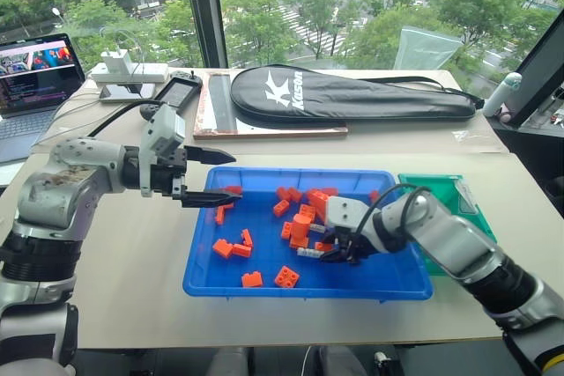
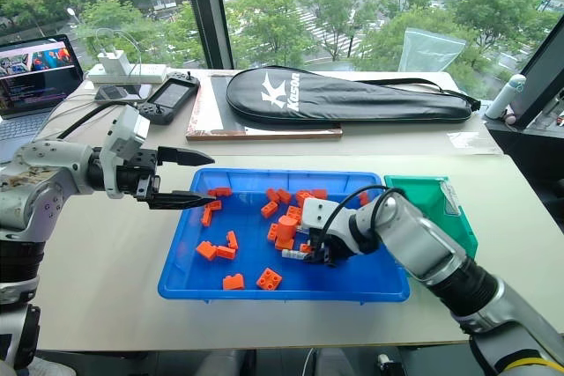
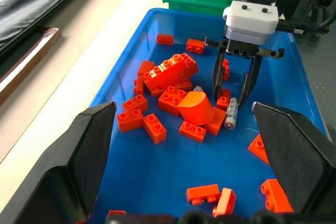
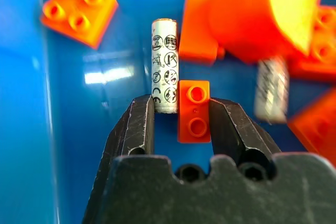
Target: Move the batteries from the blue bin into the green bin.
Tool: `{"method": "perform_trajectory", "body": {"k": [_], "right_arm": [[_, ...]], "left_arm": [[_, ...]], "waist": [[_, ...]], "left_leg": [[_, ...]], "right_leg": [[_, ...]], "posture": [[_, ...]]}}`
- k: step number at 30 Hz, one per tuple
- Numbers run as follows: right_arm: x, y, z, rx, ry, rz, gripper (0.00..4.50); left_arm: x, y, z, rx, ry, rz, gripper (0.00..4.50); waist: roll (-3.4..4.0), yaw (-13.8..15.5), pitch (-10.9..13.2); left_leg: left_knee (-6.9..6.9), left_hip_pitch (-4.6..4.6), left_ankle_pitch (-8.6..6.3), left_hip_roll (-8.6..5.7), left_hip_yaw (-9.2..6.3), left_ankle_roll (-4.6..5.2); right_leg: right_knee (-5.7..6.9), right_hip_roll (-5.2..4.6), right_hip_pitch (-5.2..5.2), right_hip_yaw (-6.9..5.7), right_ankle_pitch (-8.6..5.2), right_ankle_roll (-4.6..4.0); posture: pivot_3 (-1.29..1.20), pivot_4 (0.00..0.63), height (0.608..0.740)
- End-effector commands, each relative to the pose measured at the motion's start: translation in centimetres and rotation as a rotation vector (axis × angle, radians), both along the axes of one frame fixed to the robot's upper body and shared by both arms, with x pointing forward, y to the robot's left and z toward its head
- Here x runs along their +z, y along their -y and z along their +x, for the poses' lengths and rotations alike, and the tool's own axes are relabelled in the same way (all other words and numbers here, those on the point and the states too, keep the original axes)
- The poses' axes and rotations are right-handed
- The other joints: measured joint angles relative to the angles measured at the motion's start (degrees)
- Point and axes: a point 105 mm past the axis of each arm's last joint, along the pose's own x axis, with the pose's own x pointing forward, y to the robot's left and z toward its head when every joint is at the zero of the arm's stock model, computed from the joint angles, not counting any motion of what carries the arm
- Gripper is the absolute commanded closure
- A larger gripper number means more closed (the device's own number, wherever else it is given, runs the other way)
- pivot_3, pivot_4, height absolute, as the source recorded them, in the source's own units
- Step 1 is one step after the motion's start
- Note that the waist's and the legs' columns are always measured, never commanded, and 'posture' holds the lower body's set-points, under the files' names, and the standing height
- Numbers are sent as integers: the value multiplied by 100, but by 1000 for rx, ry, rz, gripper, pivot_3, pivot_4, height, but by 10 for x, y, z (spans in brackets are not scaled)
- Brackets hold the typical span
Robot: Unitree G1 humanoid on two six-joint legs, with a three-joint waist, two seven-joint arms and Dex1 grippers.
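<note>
Orange bricks crowd a battery as the right pincer closes in

Blue plastic fills the near middle of the worktop (image 1: 132, 253): the blue bin (image 1: 264, 286), a wide shallow tray scattered with orange bricks (image 1: 286, 276). Inside it, towards the robot's right, the right pincer (image 4: 178, 116) reaches steeply down into a cluster of bricks. Its fingers stand narrowed around two things side by side: a grey-silver battery (image 4: 164, 65) with printed symbols, and a small orange brick (image 4: 193, 111) touching it. One finger presses the battery, the other the brick, so the grip looks set to take both. A second battery (image 4: 272, 88) lies just beyond, near a rounded orange piece (image 3: 195, 108).

To do this step well, my judgement is that the pincer should ease apart, shift sideways so both fingers bracket the battery alone, then close and lift slowly. Lifting as it stands risks the battery slipping or the brick riding along into the wrong bin.

Further left, the left pincer (image 1: 208, 178) hovers above the tray's left rim, fingers spread wide and holding nothing.

Right of the tray, touching its edge, sits the green bin (image 1: 458, 195); whether it holds any batteries cannot be told. Beyond, at the window, lie a black racket case (image 1: 352, 94) and a laptop (image 1: 35, 81).
</note>
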Motion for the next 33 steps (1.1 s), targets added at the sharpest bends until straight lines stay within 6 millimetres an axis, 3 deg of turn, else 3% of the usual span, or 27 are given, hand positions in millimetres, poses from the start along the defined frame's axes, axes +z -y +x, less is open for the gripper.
{"method": "perform_trajectory", "body": {"k": [1,5,11,15,19,23,24,32,33], "right_arm": [[28,7,-3,31,66,5,3271],[28,17,-10,57,69,-34,3271],[19,14,-26,102,10,-26,3271],[15,6,-13,78,72,-3,3271],[10,13,13,27,206,-82,3271],[13,12,12,42,203,-68,3271],[13,11,10,49,193,-65,2771],[28,4,-3,83,153,-16,113],[30,3,-2,79,173,-13,46]], "left_arm": [[10,4,-1,-21,46,3,0],[9,6,0,-29,45,-2,0],[8,10,3,-39,46,-8,0],[8,10,3,-42,47,-11,0],[7,12,3,-43,50,-14,0],[7,11,2,-42,49,-13,0],[7,10,2,-40,49,-13,0],[6,10,1,-42,44,-14,0],[6,10,1,-42,43,-13,0]], "waist": [[0,0,0],[0,1,0],[0,-2,0],[0,-11,0],[0,-10,0],[0,7,0],[0,5,0],[0,-1,0],[0,2,0]], "left_leg": [[0,0,0,1,0,0],[0,0,0,1,0,0],[0,0,0,2,0,0],[0,0,0,2,0,0],[0,0,0,1,1,0],[1,-1,0,-1,2,0],[1,-1,0,-1,2,0],[0,-1,0,0,1,0],[0,-1,0,0,1,0]], "right_leg": [[0,0,0,0,0,0],[-2,0,2,0,0,0],[-3,2,1,0,0,0],[-2,2,2,1,0,0],[-1,1,-1,1,0,0],[-2,-2,0,1,0,0],[-2,-1,1,1,0,0],[-1,0,1,1,0,0],[-1,-1,1,1,0,0]], "posture": [[0,150,729],[0,150,729],[0,150,729],[0,150,729],[0,150,729],[0,150,729],[0,150,729],[0,150,729],[0,150,729]]}}
